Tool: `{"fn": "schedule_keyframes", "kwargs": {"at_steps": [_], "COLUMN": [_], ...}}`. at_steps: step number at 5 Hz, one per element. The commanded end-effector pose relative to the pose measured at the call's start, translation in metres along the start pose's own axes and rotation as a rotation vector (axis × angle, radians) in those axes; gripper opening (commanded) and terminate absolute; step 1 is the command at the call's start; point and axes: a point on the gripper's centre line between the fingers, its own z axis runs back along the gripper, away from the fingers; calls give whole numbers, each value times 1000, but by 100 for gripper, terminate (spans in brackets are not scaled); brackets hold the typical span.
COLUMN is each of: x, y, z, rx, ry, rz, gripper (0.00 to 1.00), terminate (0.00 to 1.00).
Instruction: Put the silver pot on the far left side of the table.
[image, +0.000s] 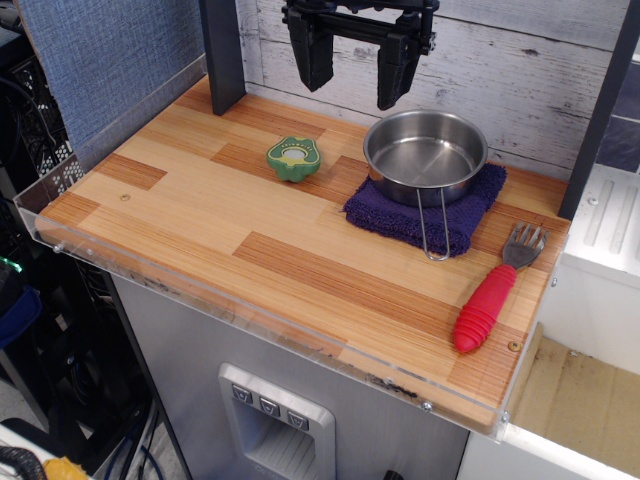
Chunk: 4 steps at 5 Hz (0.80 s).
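The silver pot (425, 156) is a shallow shiny steel pan sitting upright on a purple towel (425, 212) at the back right of the table (200, 230). Its thin wire loop handle (434, 232) lies folded out toward the front, over the towel's edge. My gripper (355, 62) hangs above the back of the table, up and to the left of the pot, apart from it. Its two black fingers (312, 55) point down with a wide gap between them, and nothing is held.
A green pepper-shaped toy (293, 158) lies left of the towel. A fork with a red handle (495, 293) lies at the front right. A dark post (222, 55) stands at the back left. A clear acrylic edge (250, 300) lines the front.
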Motion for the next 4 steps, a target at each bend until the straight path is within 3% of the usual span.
{"fn": "schedule_keyframes", "kwargs": {"at_steps": [1, 4], "x": [0, 30], "y": [0, -52], "z": [0, -32], "rx": [0, 25], "ry": [0, 35], "rz": [0, -139], "gripper": [100, 100], "terminate": [0, 0]}}
